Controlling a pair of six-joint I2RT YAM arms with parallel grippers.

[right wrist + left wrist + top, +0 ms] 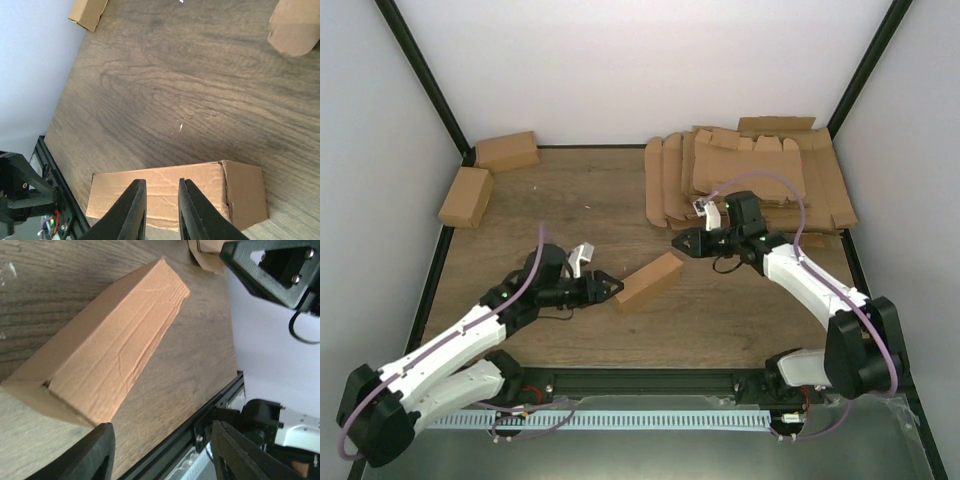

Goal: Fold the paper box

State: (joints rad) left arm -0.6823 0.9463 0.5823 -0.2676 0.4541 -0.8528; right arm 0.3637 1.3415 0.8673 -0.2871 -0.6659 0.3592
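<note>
The paper box [648, 281] lies on the table as a closed brown oblong brick, midway between both arms. In the left wrist view the box [105, 345] runs diagonally, just ahead of my left gripper [162, 452]. That gripper's jaws stand wide apart with nothing between them. From above, the left gripper [610, 288] sits at the box's near left end. My right gripper [682, 243] hovers off the far right end. In the right wrist view the right gripper [162, 205] shows a narrow gap between its fingers, and the box [170, 192] lies beyond them, not clamped.
Two finished brown boxes [507, 151] [466, 196] rest at the back left. A stack of flat cardboard blanks [750, 175] fills the back right corner. A black frame rail [650, 378] runs along the table's near edge.
</note>
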